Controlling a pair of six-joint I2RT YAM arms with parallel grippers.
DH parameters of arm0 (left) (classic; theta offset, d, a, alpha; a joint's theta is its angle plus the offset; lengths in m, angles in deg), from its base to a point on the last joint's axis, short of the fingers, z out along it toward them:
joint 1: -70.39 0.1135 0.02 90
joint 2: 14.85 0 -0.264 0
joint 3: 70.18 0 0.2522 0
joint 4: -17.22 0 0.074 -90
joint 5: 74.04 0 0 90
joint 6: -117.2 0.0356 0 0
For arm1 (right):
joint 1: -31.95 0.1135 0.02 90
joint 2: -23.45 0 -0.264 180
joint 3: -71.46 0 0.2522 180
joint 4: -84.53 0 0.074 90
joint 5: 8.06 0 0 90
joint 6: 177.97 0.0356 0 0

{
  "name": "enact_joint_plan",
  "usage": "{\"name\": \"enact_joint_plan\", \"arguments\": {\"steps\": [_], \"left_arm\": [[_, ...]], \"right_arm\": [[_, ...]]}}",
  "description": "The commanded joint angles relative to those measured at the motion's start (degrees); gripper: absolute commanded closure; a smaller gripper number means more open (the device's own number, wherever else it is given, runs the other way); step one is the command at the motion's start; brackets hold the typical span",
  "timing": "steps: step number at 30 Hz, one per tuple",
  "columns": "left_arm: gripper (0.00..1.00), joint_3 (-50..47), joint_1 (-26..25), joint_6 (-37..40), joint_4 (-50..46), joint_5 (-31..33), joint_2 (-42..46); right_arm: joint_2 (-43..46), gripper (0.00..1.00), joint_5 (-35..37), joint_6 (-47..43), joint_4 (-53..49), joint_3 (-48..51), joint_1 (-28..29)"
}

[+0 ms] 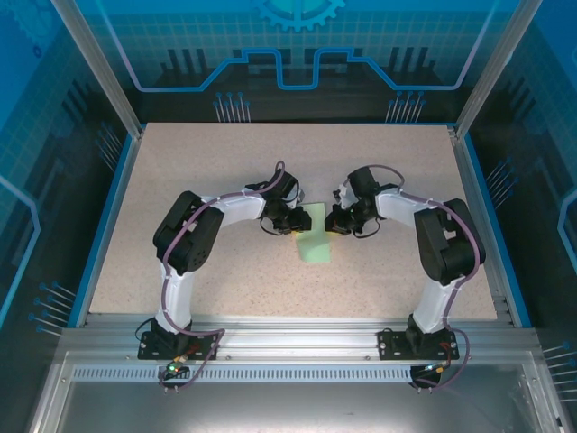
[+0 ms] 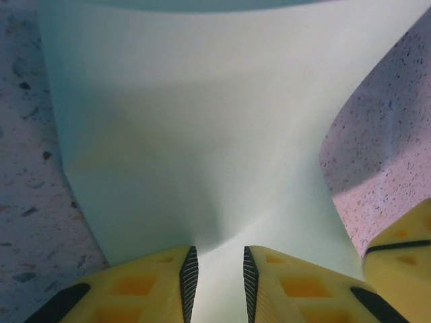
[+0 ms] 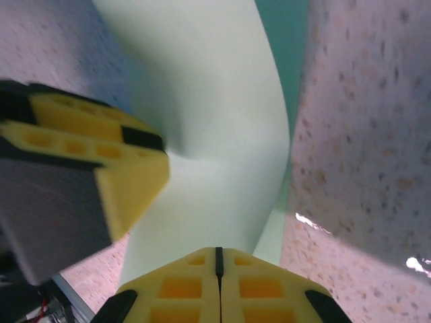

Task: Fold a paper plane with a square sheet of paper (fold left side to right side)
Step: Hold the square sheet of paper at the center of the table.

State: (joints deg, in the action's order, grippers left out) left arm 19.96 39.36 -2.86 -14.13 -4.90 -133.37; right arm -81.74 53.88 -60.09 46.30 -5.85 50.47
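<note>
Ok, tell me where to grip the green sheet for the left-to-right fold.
Pinch the square sheet of paper on its left edge at the far end, coming in from the left. It is thin, and that end curls up off the table, so the left claw can probably close on both faces there; from above it would likely flatten it.

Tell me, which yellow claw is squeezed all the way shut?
The right gripper: its fingers meet, pinching the sheet of paper at its edge. The left gripper has its fingers apart, paper between them.
</note>
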Motion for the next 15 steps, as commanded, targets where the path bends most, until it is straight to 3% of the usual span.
{"name": "enact_joint_plan", "arguments": {"steps": [1,15], "left_arm": [[0.70,-0.90,-1.26,0.23,-2.15,1.35,-2.59],[0.69,-0.27,-1.55,0.84,-2.68,1.09,-1.31]], "right_arm": [[-3.09,0.95,-2.09,1.90,0.83,-3.50,-0.33],[-15.25,0.95,1.95,1.76,-1.47,-10.66,-0.07]]}}
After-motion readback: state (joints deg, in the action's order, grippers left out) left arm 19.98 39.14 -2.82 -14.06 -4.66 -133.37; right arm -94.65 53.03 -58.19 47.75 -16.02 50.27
